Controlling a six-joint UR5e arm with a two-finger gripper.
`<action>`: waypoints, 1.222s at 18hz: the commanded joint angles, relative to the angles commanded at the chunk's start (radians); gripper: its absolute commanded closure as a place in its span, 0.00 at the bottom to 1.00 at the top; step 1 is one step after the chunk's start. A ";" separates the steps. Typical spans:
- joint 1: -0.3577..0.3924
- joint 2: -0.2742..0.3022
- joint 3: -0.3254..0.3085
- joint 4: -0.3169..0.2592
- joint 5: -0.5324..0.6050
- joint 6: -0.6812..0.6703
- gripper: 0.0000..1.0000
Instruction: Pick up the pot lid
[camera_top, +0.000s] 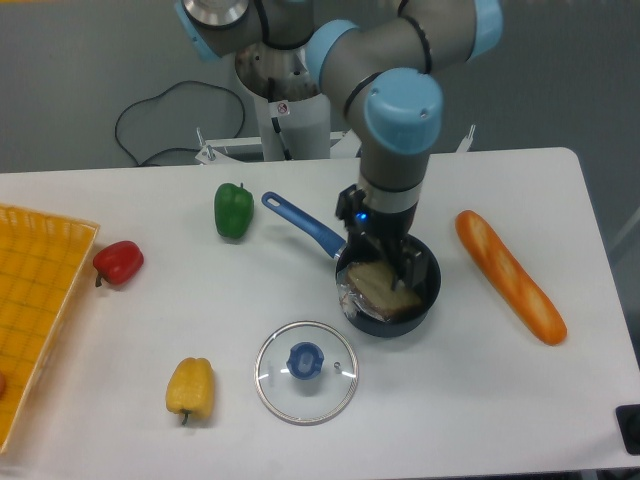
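A round glass pot lid with a blue knob lies flat on the white table, near the front middle. Up and to its right stands a dark pot with a blue handle pointing back left. My gripper hangs over the pot, its fingers at a tan, bread-like item inside. Whether the fingers press on that item I cannot tell. The gripper is well apart from the lid.
A green pepper stands behind the lid, a red pepper at the left, a yellow pepper left of the lid. A baguette lies right of the pot. A yellow basket fills the left edge.
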 joint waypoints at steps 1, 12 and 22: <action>-0.012 -0.005 0.000 0.002 0.002 -0.063 0.00; -0.072 -0.101 0.043 0.003 0.015 -0.431 0.00; -0.124 -0.167 0.069 0.011 -0.008 -0.533 0.00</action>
